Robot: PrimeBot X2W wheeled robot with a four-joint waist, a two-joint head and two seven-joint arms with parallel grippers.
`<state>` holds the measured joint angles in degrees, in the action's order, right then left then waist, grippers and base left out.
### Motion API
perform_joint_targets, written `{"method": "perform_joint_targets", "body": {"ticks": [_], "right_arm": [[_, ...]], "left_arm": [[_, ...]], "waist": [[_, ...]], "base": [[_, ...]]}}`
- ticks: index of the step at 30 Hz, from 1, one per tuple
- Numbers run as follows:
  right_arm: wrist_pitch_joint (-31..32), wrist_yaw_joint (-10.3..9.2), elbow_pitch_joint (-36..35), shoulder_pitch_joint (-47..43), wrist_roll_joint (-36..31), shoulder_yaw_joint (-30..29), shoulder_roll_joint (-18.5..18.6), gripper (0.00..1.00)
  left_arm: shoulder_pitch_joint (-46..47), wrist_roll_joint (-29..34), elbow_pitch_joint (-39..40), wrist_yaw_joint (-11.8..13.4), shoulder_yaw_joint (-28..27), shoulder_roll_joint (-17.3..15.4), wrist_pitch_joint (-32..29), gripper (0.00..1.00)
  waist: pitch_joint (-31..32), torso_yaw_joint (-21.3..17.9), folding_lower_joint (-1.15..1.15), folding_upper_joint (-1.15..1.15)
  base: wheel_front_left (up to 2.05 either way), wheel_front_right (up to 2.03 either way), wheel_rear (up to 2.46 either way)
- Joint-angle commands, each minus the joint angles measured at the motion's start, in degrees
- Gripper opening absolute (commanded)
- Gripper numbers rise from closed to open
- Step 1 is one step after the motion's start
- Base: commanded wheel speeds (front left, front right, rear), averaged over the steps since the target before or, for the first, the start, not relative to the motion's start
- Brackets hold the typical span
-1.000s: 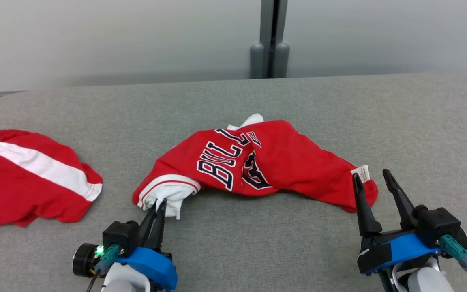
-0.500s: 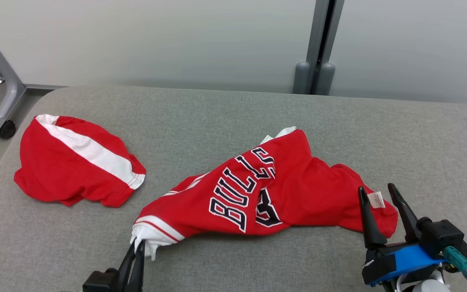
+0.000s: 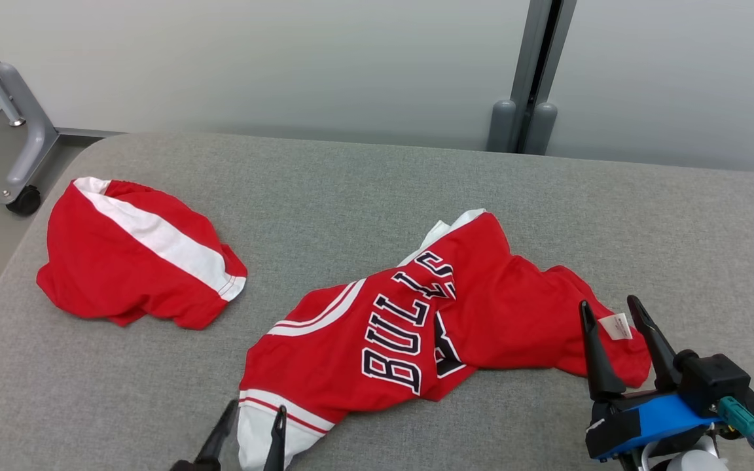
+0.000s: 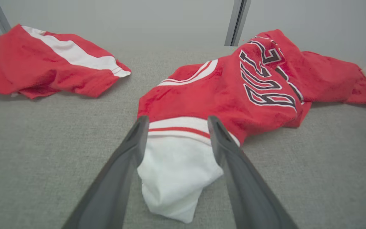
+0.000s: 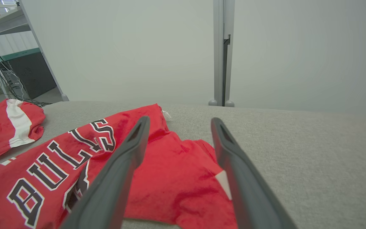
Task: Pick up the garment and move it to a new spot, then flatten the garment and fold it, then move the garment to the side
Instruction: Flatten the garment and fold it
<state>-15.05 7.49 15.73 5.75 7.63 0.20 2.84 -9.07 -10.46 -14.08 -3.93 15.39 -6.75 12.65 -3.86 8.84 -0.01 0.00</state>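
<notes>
Where the crumpled red jersey [image 3: 501,307] lies mid-way across the desk [image 3: 351,176], left jaws stand wide astride its white hem, right jaws wide over the tagged end: both seemingly placed to pinch opposite ends for spreading. Second red garment [image 3: 135,255]: apart, left.

The jersey [image 3: 416,314] lies on the table [image 3: 351,176], another garment [image 3: 128,261] well to its left.

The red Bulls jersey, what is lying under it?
Grey fabric tabletop shows all around the jersey, so it rests on that. Its own bunched folds cover whatever else might lie beneath; nothing pokes out.
</notes>
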Motion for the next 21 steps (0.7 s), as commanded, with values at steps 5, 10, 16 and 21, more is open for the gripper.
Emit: {"method": "perform_joint_targets", "body": {"ticks": [5,10,16,21], "right_arm": [[-0.2,0.0,0.18,0.3,-0.41,-0.18,0.08,1.0],[-0.2,0.0,0.01,0.74,-0.5,-0.26,0.09,1.0],[-0.2,0.0,-0.03,1.24,-0.78,-0.78,0.07,1.0],[-0.2,0.0,0.08,2.16,-0.85,-0.88,0.09,1.0]], "left_arm": [[2.48,-0.88,6.9,1.08,-2.6,-0.59,1.82,1.0],[3.11,-1.44,10.33,2.52,-6.42,-1.48,2.47,1.0],[5.22,-0.59,11.76,3.76,-10.51,-2.59,2.58,1.0],[8.82,-0.07,10.7,3.98,-13.38,-3.11,2.61,1.0]], "waist": [[0.38,-1.51,0.01,0.0],[0.21,-4.02,0.01,0.0],[-0.7,-7.28,0.01,0.0],[-1.72,-10.11,0.01,0.0]], "base": [[0.0,0.0,0.0],[0.0,0.0,0.0],[0.0,0.0,0.0],[0.0,0.0,0.0]]}}
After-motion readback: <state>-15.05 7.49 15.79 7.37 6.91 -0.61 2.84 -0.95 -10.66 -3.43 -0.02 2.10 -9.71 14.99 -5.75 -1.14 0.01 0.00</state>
